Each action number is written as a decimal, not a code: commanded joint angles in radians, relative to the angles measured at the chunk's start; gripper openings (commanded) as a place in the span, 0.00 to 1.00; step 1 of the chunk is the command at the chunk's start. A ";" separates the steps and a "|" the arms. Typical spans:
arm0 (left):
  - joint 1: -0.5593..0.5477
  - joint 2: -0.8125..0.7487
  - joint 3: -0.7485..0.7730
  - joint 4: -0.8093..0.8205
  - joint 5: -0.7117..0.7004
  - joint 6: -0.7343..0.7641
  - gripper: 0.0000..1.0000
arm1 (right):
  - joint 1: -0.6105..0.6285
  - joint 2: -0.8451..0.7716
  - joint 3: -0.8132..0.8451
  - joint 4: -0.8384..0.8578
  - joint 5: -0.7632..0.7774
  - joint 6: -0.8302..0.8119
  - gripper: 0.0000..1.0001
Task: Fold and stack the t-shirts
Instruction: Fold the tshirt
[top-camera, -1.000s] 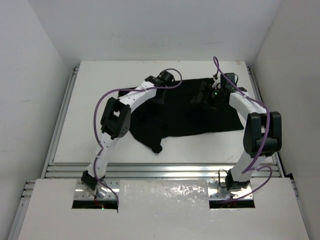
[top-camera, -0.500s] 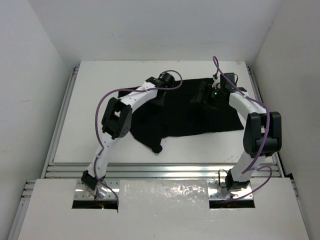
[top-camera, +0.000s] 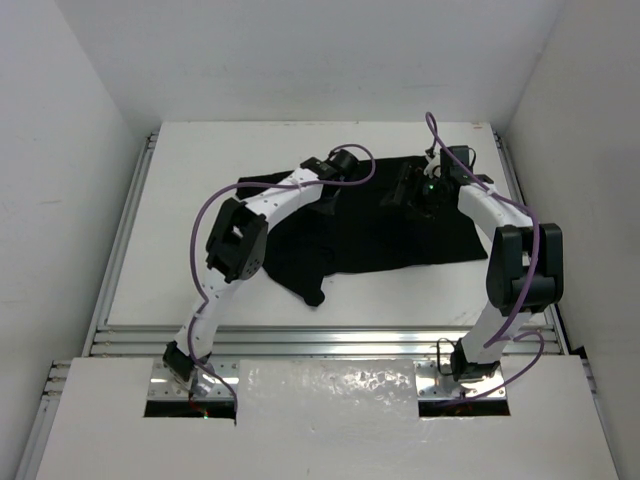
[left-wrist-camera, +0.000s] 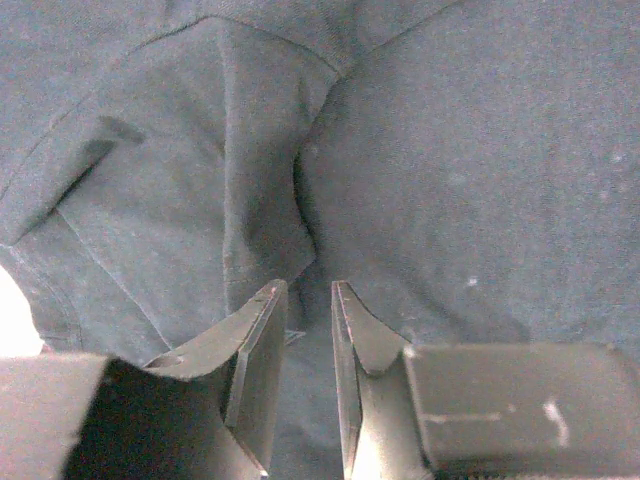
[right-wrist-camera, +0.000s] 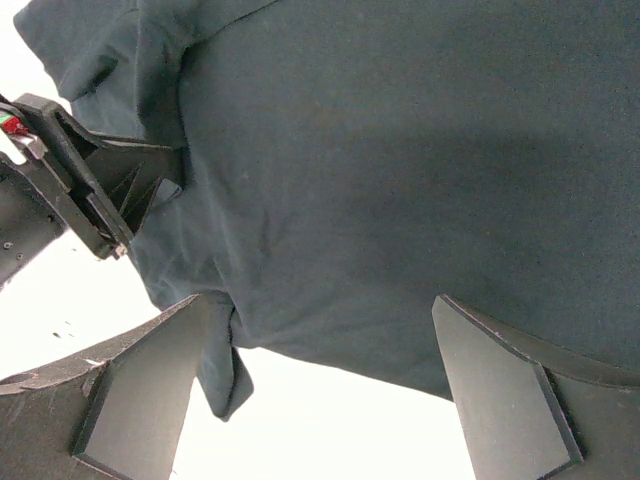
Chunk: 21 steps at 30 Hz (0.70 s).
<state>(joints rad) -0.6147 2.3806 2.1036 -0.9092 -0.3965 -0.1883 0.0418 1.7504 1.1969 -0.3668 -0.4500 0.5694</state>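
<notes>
I see left end effector narrow, low over plain black soft-fabric t-shirt; right end effector wide over it.

Bright, even light; perhaps slight blur.

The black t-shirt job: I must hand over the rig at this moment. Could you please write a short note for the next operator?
Left gripper: jaws nearly closed, low over the t-shirt. A fabric ridge runs to its tips; grip unclear.
Right gripper: open above the t-shirt's edge, holding nothing.
The t-shirt lies spread and wrinkled on the table, middle part.
Done: no fold visible.
Left: fold it; no other shirt in view to stack.
</notes>
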 joint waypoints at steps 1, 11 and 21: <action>-0.005 0.011 0.029 0.012 -0.007 0.001 0.23 | 0.004 -0.019 0.006 0.034 -0.012 0.000 0.95; 0.018 0.043 0.024 0.024 -0.004 0.010 0.28 | 0.004 -0.020 0.006 0.032 -0.016 0.001 0.95; 0.046 0.077 0.041 0.018 0.004 0.003 0.28 | 0.006 -0.022 0.009 0.028 -0.015 0.000 0.95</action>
<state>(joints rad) -0.5823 2.4454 2.1139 -0.9077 -0.3893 -0.1875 0.0418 1.7504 1.1969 -0.3672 -0.4503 0.5694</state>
